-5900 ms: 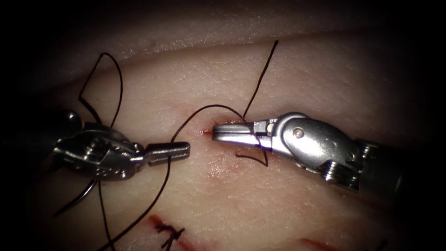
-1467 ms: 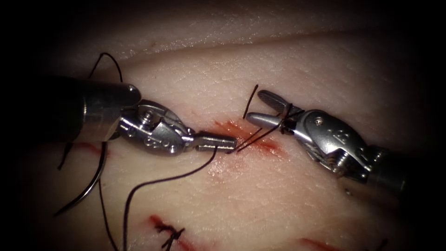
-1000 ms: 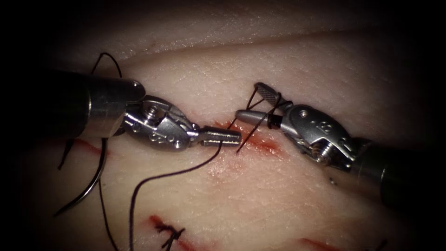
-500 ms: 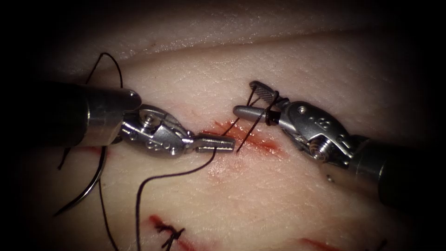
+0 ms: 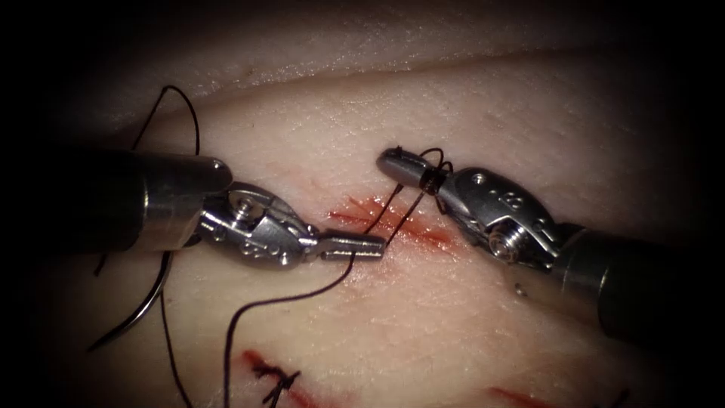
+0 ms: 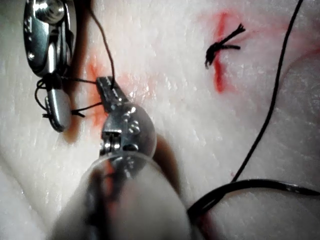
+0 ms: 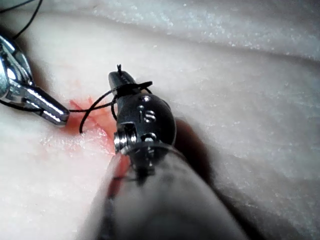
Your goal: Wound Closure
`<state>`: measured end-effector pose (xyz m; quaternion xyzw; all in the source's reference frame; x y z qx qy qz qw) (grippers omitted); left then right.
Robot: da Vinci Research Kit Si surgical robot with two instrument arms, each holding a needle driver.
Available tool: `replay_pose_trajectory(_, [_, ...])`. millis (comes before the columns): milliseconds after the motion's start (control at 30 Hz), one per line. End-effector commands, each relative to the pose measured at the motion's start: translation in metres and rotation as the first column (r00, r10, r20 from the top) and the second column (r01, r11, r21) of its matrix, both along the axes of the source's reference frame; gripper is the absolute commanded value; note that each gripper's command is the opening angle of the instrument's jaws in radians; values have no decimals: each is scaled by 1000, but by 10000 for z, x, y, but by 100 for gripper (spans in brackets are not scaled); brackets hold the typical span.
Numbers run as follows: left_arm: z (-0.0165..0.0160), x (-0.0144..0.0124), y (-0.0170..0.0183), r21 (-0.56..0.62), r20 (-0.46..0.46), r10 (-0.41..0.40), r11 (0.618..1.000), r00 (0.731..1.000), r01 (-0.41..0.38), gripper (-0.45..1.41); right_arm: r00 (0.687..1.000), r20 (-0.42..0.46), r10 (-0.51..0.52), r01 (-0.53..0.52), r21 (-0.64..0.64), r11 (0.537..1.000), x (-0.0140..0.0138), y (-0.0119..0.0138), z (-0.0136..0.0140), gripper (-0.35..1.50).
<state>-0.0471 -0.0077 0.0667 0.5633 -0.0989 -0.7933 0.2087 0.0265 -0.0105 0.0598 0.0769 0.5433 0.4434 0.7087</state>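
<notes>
Tissue (image 5: 423,317) carries one open cut (image 5: 393,227), stained with red fluid (image 5: 434,238), and two more red marks along the near edge of the endoscope view; one of these already holds a dark knot of thread with cut ends (image 5: 276,380). One needle (image 5: 140,313) lies loose on the tissue well to the left of the cut, beneath the left shaft, its curve dark against the pale surface and held by neither tool. Two tools meet over the cut. The left tool (image 5: 370,245) comes in from the left with its jaws together, clamped on the thread (image 5: 294,291) just at the cut's left end; from those jaws one strand sags down and away toward the near edge. The right tool (image 5: 396,162) sits just right of and above the cut, jaws closed together, pinching a short end of thread at the tips, with several turns of thread wound round the jaws near their base. Two strands run from the right tool's jaws down toward the cut and the left tool's tip. In the left wrist view the left tool (image 6: 106,86) grips thread beside the wound-round right tool (image 6: 56,112); in the right wrist view the right tool (image 7: 120,77) shows the wraps across its closed jaws, with the left tool (image 7: 55,115) close by.
</notes>
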Motion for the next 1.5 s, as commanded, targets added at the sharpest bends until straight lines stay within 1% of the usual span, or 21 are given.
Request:
replay_pose_trajectory(33, [1, -5, 8, 5, 5, -11, 1000, 1000, 11, -45, 1000, 3, -8, 8, -16, 1000, 9, 0, 2, -35])
replay_pose_trajectory(67, [-1, -2, 12, 8, 4, -15, 1000, 1000, 15, -45, 1000, -1, -5, 5, -25, 1000, 9, -2, 1, -35])
replay_pose_trajectory(133, [-12, 10, 37, 21, -9, -44, 999, 999, 44, -45, 1000, 5, 0, 0, -65, 998, 9, -8, -2, -35])
replay_pose_trajectory(167, [-14, 13, 43, 23, -16, -54, 998, 998, 54, -45, 1000, 6, 4, -3, -73, 997, 9, -10, -3, -35])
replay_pose_trajectory(267, [-18, 23, 67, 31, -37, -87, 996, 996, 88, -45, 999, 34, 30, -26, -114, 993, 10, -17, -8, -35])
replay_pose_trajectory(300, [-20, 29, 86, 40, -62, -108, 993, 992, 111, -45, 997, 54, 58, -50, -141, 989, 12, -23, -13, -35])
replay_pose_trajectory(433, [-23, 37, 123, 64, -91, -146, 986, 985, 152, -45, 987, 129, 96, -67, -213, 975, 18, -37, -24, -35])
replay_pose_trajectory(467, [-23, 38, 135, 64, -100, -159, 984, 982, 166, -45, 984, 141, 107, -76, -213, 974, 19, -41, -27, -35])
replay_pose_trajectory(500, [-24, 39, 144, 58, -106, -166, 983, 980, 172, -45, 978, 169, 125, -84, -227, 970, 21, -47, -31, -35])
replay_pose_trajectory(533, [-26, 40, 160, 63, -116, -182, 980, 977, 190, -45, 969, 206, 134, -85, -230, 970, 23, -56, -38, -35])
replay_pose_trajectory(600, [-27, 39, 182, 60, -130, -203, 975, 971, 212, -45, 958, 261, 119, -53, -244, 968, 27, -69, -50, -35])
replay_pose_trajectory(667, [-28, 33, 196, 62, -143, -223, 970, 964, 234, -45, 951, 291, 107, -32, -252, 967, 30, -80, -57, -35])
replay_pose_trajectory(767, [-25, 25, 209, 59, -161, -249, 963, 955, 262, -45, 948, 300, 107, -25, -266, 964, 33, -91, -58, -35])
replay_pose_trajectory(867, [-24, 22, 223, 58, -170, -264, 959, 949, 277, -45, 947, 301, 109, -24, -272, 962, 33, -96, -56, -35])
replay_pose_trajectory(1000, [-24, 30, 259, 68, -156, -311, 944, 938, 324, -45, 945, 312, 100, -11, -276, 961, 35, -108, -51, -35])
replay_pose_trajectory(1100, [-26, 40, 282, 68, -154, -353, 928, 923, 367, -45, 944, 316, 97, -4, -281, 960, 36, -117, -47, -35])
replay_pose_trajectory(1133, [-26, 45, 293, 68, -155, -375, 919, 914, 389, -45, 943, 320, 93, 2, -284, 959, 36, -124, -46, -35])
replay_pose_trajectory(1233, [-24, 51, 306, 67, -167, -394, 910, 904, 410, -45, 941, 327, 88, 11, -289, 957, 37, -136, -44, -35])
replay_pose_trajectory(1500, [-20, 58, 326, 57, -174, -429, 894, 887, 444, -45, 941, 329, 83, 18, -293, 956, 35, -154, -52, -35])
